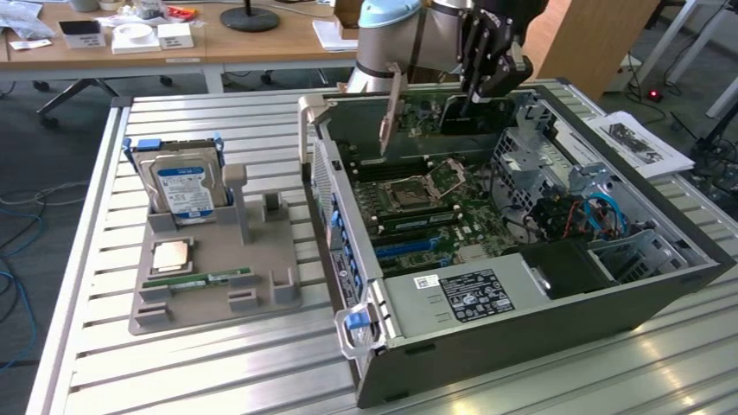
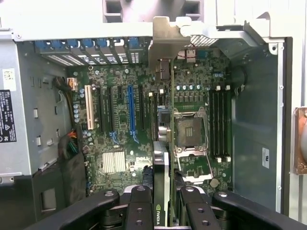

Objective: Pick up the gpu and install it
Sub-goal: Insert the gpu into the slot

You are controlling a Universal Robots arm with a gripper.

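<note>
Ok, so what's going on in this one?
The robot arm's pincer is shut on the gpu, holding it upright above the motherboard inside the open computer case. The card isn't seated in a slot yet. A hard drive and memory stick sit in the grey holder beside the case.

Open PC case [image 1: 519,354] lies on its side on the slatted worktop [image 1: 231,380], mobo [image 1: 461,216] facing up w/ CPU socket [image 1: 406,188] open, PSU [image 1: 467,294] at the near end. To the exterior view's left, a grey tray [image 1: 219,313] holds an upright HDD [image 1: 185,186] w/ blue label, a CPU chip [image 1: 171,256] and a green RAM stick [image 1: 206,280].
</note>
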